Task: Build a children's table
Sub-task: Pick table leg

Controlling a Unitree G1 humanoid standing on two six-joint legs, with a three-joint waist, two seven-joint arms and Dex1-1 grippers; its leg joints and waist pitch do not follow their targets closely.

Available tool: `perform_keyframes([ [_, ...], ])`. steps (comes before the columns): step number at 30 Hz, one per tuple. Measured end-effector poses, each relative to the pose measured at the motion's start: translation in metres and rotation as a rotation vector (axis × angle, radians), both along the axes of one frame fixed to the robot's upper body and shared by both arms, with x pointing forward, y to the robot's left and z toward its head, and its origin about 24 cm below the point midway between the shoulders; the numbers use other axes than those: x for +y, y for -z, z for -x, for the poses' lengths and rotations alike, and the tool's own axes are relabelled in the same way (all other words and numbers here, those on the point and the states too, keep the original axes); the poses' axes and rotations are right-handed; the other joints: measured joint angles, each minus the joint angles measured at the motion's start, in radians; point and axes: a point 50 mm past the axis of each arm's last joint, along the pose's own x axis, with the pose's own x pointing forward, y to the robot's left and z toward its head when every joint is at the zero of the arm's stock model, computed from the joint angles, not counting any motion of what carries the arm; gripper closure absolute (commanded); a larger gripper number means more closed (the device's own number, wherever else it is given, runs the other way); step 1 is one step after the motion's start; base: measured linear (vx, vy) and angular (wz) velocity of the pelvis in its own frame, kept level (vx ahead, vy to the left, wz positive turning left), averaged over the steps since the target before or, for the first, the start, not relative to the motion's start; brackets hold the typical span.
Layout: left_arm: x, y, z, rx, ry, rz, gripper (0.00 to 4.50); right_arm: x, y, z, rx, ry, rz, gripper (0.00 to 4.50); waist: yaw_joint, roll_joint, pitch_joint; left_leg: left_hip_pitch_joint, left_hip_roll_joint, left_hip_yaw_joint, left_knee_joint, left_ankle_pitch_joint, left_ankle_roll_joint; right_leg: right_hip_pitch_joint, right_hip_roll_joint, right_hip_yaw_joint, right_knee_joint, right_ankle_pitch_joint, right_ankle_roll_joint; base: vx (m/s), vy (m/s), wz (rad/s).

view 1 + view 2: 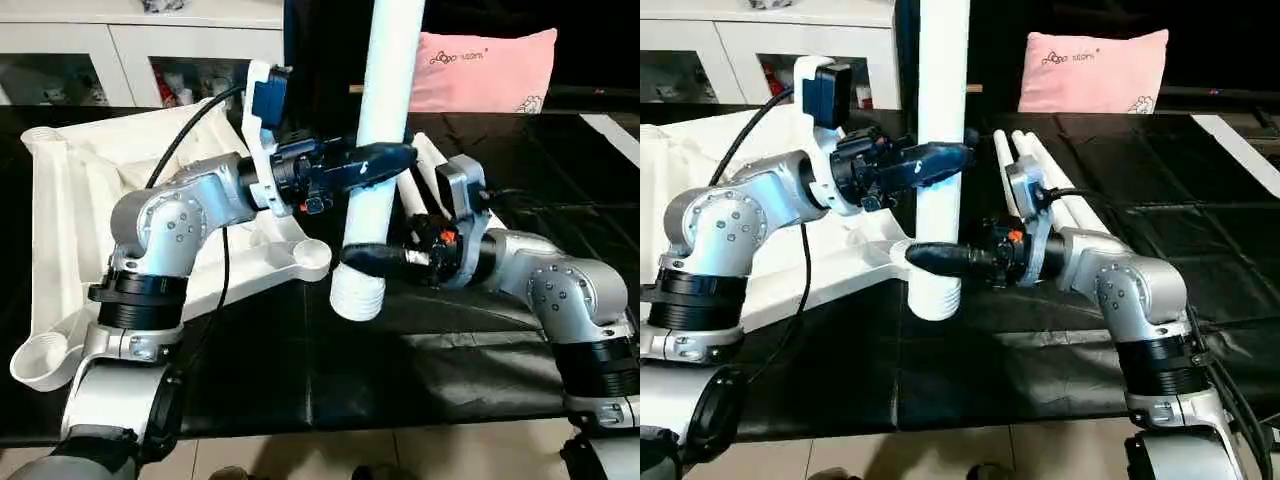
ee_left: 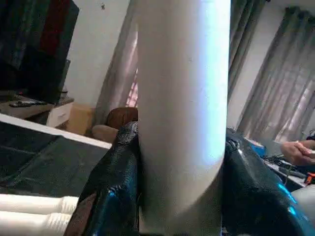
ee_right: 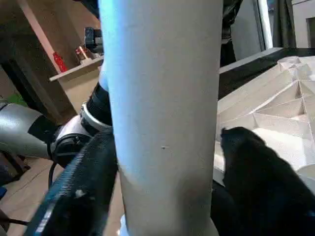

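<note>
Long white tapered tubular leg (image 1: pixel 383 130) held upright over the black tabletop surface (image 1: pixel 400 350), ribbed threaded end (image 1: pixel 357 295) lowest, just beside a round corner socket (image 1: pixel 310 257) of the white plastic ribbed tabletop (image 1: pixel 75 190) lying underside-up on the left. Left gripper (image 1: pixel 385 160) clamped around the leg mid-shaft, black fingers (image 2: pixel 113 187) pressed on both sides. Right gripper (image 1: pixel 365 260) clamped lower, near the ribbed end. More white legs (image 1: pixel 1035 165) lying behind the right arm.

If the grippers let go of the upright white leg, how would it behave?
The leg looks rigid and probably light: a hollow plastic tube. Tall on a narrow ribbed end, it would likely tip. Being round, it may roll across the black table.
</note>
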Motion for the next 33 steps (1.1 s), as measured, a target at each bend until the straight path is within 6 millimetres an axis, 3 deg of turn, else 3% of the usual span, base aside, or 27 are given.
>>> perform_keyframes([
  [12,0.000,0.000,0.001,0.002,0.001,-0.002,2.64,0.001,0.001,0.003,0.010,-0.019,0.005,2.33,0.000,0.000,0.000,0.000,0.000,0.000,0.000,0.000,0.000,0.000,0.000,0.000,0.000,0.000,0.000,0.000,0.000,0.00],
  [22,0.001,0.003,0.001,0.021,-0.017,0.012,2.64,0.004,0.002,0.003,0.004,-0.012,-0.002,2.54,-0.001,0.000,0.000,0.000,0.000,0.000,0.000,0.000,0.000,0.000,0.000,0.000,0.000,0.000,0.000,0.000,0.000,0.00],
  [23,0.002,0.003,0.001,0.027,-0.019,0.016,2.08,0.005,0.003,0.003,0.005,-0.013,-0.003,2.54,-0.001,0.000,0.000,0.000,0.000,0.000,0.000,0.000,0.000,0.000,0.000,0.000,0.000,0.000,0.000,0.000,0.000,0.00],
  [24,0.002,0.004,0.001,0.034,-0.024,0.017,1.94,0.005,0.003,0.004,0.007,-0.012,-0.003,2.54,0.000,-0.001,0.000,0.000,0.000,0.000,0.000,0.000,0.000,0.000,0.000,0.000,0.000,0.000,0.000,0.000,0.000,0.00],
  [29,0.003,0.002,-0.001,0.037,-0.063,0.041,1.57,0.010,0.005,0.001,-0.003,0.030,0.016,2.56,0.000,-0.002,-0.001,0.000,0.000,0.000,0.001,0.000,0.000,0.000,0.000,0.000,0.000,0.000,0.000,0.000,0.000,0.00],
  [33,0.003,0.000,-0.006,-0.002,-0.179,0.017,1.53,0.014,0.008,-0.005,-0.029,0.125,0.059,2.56,-0.001,-0.002,-0.001,0.000,0.000,0.000,0.001,0.000,0.000,0.000,0.000,0.000,0.000,0.000,0.000,0.000,0.000,0.00],
])
